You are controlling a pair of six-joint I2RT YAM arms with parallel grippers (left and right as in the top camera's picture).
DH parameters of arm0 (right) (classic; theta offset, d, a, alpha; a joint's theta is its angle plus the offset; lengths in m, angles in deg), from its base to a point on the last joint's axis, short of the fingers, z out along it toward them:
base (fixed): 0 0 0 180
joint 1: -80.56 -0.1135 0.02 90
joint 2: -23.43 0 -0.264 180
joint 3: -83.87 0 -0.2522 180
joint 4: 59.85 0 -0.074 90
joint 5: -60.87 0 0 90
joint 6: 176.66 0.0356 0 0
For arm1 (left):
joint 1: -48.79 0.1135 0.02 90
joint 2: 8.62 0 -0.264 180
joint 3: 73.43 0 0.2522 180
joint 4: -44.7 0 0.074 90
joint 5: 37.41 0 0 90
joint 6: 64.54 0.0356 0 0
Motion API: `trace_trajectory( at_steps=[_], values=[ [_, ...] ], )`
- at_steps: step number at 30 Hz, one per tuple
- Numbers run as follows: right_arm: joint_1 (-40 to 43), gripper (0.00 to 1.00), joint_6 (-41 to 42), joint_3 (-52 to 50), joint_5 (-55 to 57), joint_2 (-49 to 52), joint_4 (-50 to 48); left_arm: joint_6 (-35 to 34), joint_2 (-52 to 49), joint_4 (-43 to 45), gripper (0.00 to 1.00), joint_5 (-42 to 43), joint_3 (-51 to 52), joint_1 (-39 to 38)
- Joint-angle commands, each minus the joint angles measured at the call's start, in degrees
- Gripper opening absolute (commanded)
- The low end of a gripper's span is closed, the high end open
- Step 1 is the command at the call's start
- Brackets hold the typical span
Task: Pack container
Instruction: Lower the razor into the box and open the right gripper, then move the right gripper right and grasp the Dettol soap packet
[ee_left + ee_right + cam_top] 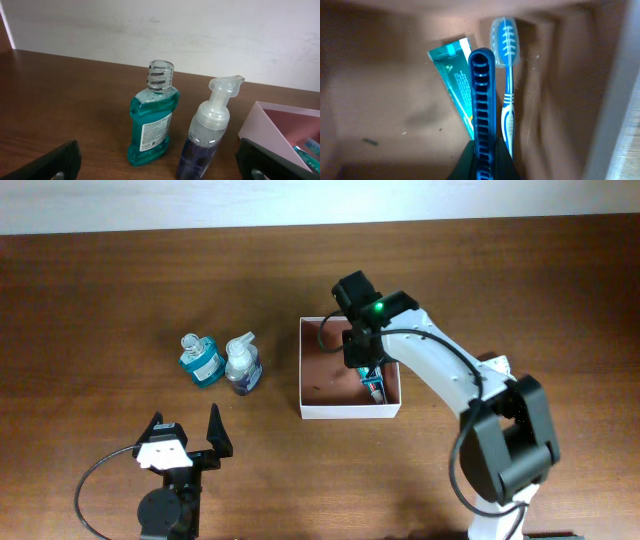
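- Gripping a blue razor (pixel 483 100), my right gripper (pixel 482 162) was closed tight on it, inside the container (pixel 345 412) right of table centre.
- My left gripper (pixel 186 436) hung wide open, empty, at the front-left.

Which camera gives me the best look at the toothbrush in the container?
Right wrist: the toothbrush lies on the container floor, head and handle clear, beside the razor in the right claw. Overhead, the right arm hides nearly all of it. Left wrist shows only an unidentifiable bluish scrap inside the container.
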Motion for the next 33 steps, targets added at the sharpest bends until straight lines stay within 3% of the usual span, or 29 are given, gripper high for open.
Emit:
trace_trajectory(
  at_steps=[1,7,8,9,10,15,23,33],
  values=[
    [-0.15,0.05,0.48,-0.42,1.33,2.99,-0.57,0.92,-0.11,0.11,1.00,-0.66,0.24,0.07],
    [-0.15,0.08,0.46,-0.39,1.44,4.22,-0.79,0.92,-0.11,0.11,0.99,-0.63,0.24,0.07],
    [-0.15,0.14,0.46,-0.39,1.53,4.20,-0.92,0.92,-0.11,0.11,0.99,-0.66,0.24,0.07],
    [-0.13,0.28,0.44,-0.39,1.55,4.20,-0.98,0.92,-0.13,0.11,0.99,-0.66,0.24,0.07],
    [-0.11,0.35,0.28,-0.39,1.60,4.20,-1.05,0.92,-0.13,0.11,0.99,-0.66,0.24,0.07],
    [-0.11,0.38,-1.49,2.60,1.73,3.39,0.76,0.92,-0.11,0.09,0.99,-0.66,0.24,0.07],
    [1.60,0.39,-5.40,17.05,3.30,-1.31,12.61,0.92,-0.11,0.09,0.99,-0.66,0.24,0.07],
    [16.90,0.48,-4.70,19.47,4.50,-5.70,19.85,0.92,-0.11,0.11,0.99,-0.63,0.24,0.07]
  ],
)
